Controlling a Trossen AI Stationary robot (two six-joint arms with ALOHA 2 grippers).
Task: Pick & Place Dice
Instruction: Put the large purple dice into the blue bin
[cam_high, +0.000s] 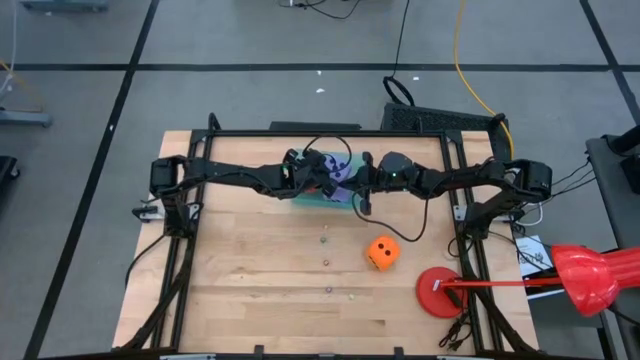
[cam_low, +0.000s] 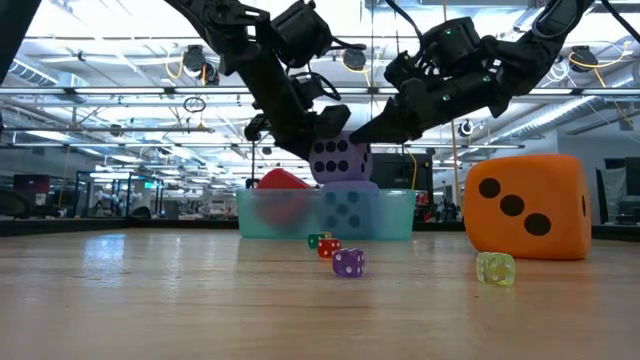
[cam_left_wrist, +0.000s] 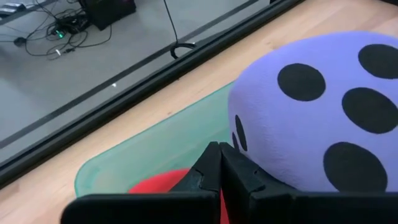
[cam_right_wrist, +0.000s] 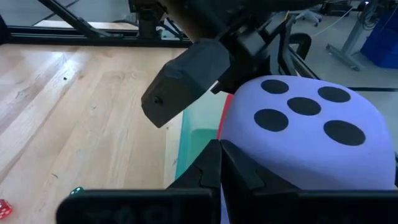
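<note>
both grippers meet over the teal bin (cam_low: 400, 225) at the far middle. the left gripper (cam_left_wrist: 219, 163) and right gripper (cam_right_wrist: 219, 158) look pressed together, empty. two purple dice (cam_low: 340, 158) and a red die (cam_low: 283, 181) sit in the bin; the orange die (cam_high: 382, 252) waits outside.

Two matte-black jointed arms (cam_high: 240, 175) trail black cables, with angular black wrist housings.
</note>
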